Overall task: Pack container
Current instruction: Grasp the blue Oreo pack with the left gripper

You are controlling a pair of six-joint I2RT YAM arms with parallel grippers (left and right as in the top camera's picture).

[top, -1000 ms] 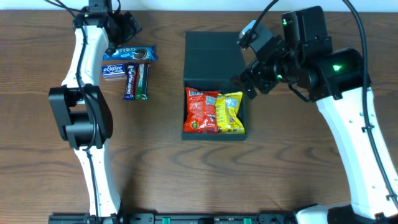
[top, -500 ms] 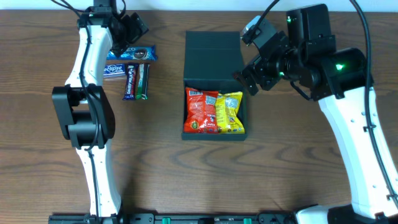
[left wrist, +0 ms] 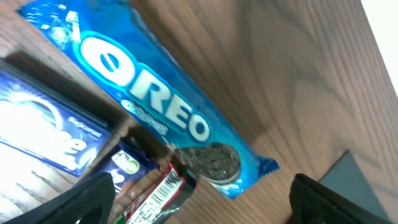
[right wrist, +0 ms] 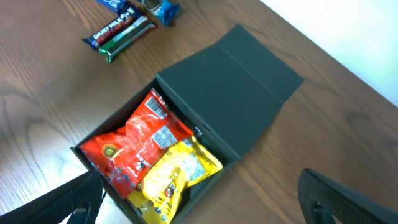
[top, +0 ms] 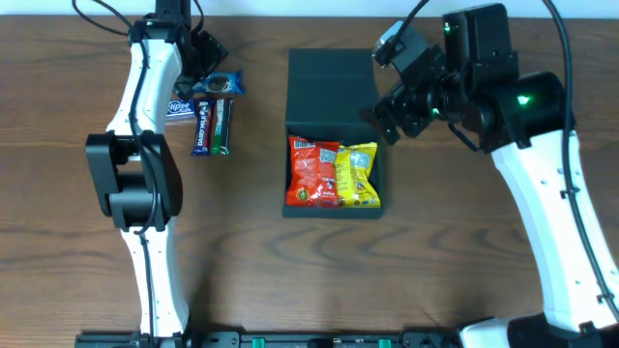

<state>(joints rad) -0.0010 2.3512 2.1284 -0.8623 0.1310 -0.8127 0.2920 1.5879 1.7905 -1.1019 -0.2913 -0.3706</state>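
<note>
Your one container sits open at center frame, holding two snacks: a red bag and a yellow bag. At upper left lie one cookie pack, one gum pack and two bars. Your left gripper and right gripper both gape wide, empty.

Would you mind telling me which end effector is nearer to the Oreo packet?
Left. The left end effector is over the Oreo packet; the right end effector is beside the container, well away.
</note>
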